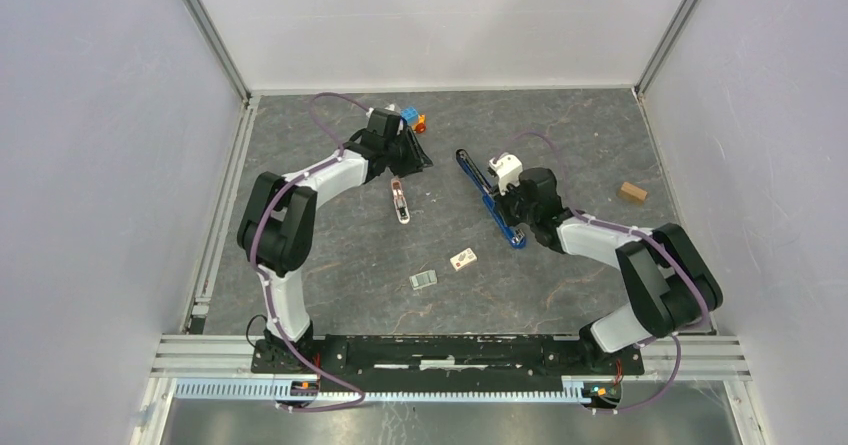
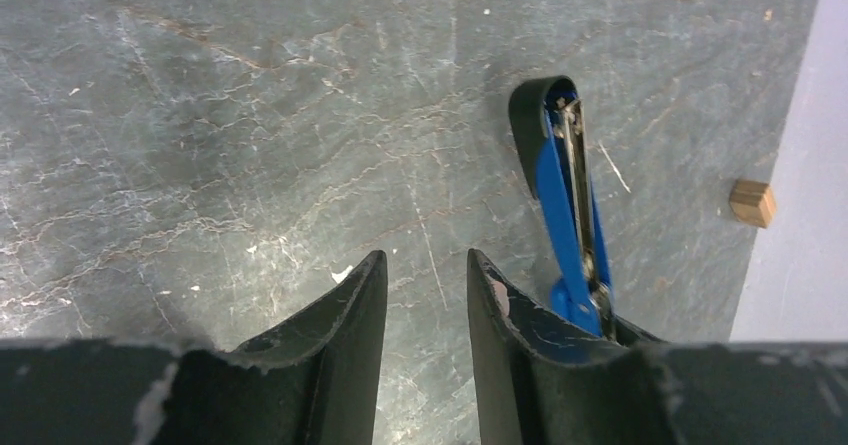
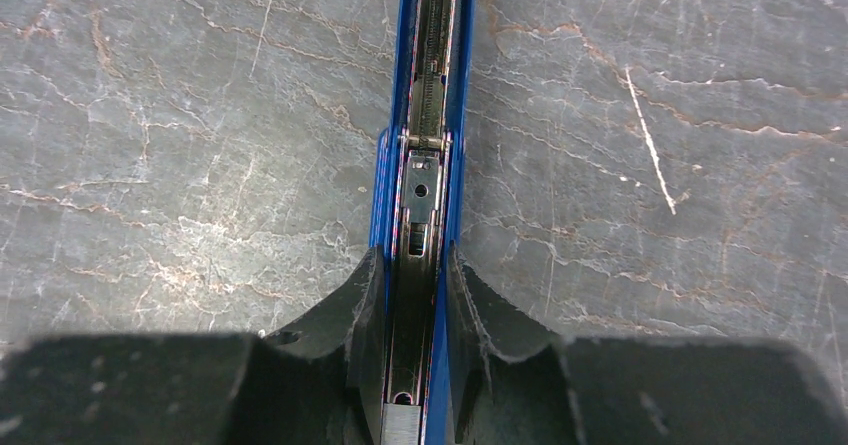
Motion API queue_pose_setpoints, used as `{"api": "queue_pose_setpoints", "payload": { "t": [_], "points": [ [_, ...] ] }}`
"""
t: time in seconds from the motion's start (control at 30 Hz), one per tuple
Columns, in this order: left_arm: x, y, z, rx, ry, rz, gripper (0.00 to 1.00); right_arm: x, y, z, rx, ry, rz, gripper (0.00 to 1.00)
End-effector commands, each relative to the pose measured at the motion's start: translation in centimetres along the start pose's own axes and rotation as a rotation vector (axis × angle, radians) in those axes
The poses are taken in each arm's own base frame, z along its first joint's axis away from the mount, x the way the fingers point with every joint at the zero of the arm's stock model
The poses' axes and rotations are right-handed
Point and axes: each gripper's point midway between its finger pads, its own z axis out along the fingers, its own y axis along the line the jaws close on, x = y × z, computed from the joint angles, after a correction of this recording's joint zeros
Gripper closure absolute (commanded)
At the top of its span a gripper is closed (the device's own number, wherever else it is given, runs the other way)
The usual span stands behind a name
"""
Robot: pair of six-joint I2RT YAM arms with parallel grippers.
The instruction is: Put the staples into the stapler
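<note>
My right fingers (image 3: 478, 310) clamp the opened blue stapler (image 1: 487, 197), which lies flat right of centre on the tabletop (image 1: 330, 265). My left fingers (image 2: 352, 330), nearer the far edge, stand partly apart, holding nothing.

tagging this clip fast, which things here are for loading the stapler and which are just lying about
For the job:
- stapler, opened out, gripped by the right claw
- grey strip, probably staples

Lying about:
- toy car
- wood block
- pale box, contents unclear
- red-white item, unclear
</note>
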Motion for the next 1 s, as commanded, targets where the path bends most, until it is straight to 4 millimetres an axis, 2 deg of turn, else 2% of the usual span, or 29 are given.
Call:
{"api": "queue_pose_setpoints", "payload": {
  "t": [0.0, 0.2, 0.3, 0.43, 0.7, 0.8, 0.87, 0.9, 0.97],
  "points": [
    [-1.7, -0.5, 1.1, -0.025, -0.035, -0.049, 0.59, -5.4, -0.7, -1.7, 0.036, -0.223, -0.029, 1.00],
    [-0.6, -2.1, 2.7, 0.050, 0.015, -0.079, 0.59, -6.6, 0.6, -2.7, -0.015, -0.308, -0.048, 1.00],
    [0.1, -1.6, 3.0, 0.015, 0.040, -0.112, 0.61, -6.6, 1.3, -3.0, -0.046, -0.318, -0.068, 1.00],
    [0.8, -1.0, 3.4, -0.002, 0.056, -0.137, 0.62, -6.6, 1.4, -3.4, -0.026, -0.326, -0.076, 1.00],
    [1.7, -0.7, 3.7, -0.022, 0.076, -0.199, 0.64, -8.2, 1.3, -4.3, 0.003, -0.374, -0.068, 1.00],
    [2.7, -0.5, 4.0, -0.012, 0.097, -0.259, 0.64, -8.5, 1.3, -4.5, 0.010, -0.381, -0.056, 1.00],
    [3.1, -1.5, 4.3, 0.062, 0.105, -0.315, 0.62, -8.7, 1.7, -4.5, 0.002, -0.386, -0.060, 1.00],
    [2.7, -2.6, 4.3, 0.132, 0.087, -0.331, 0.60, -8.7, 1.7, -4.6, 0.001, -0.387, -0.063, 1.00],
    [2.5, -3.5, 3.6, 0.192, 0.077, -0.367, 0.55, -8.8, 1.7, -4.6, 0.007, -0.385, -0.066, 1.00]
  ]
}}
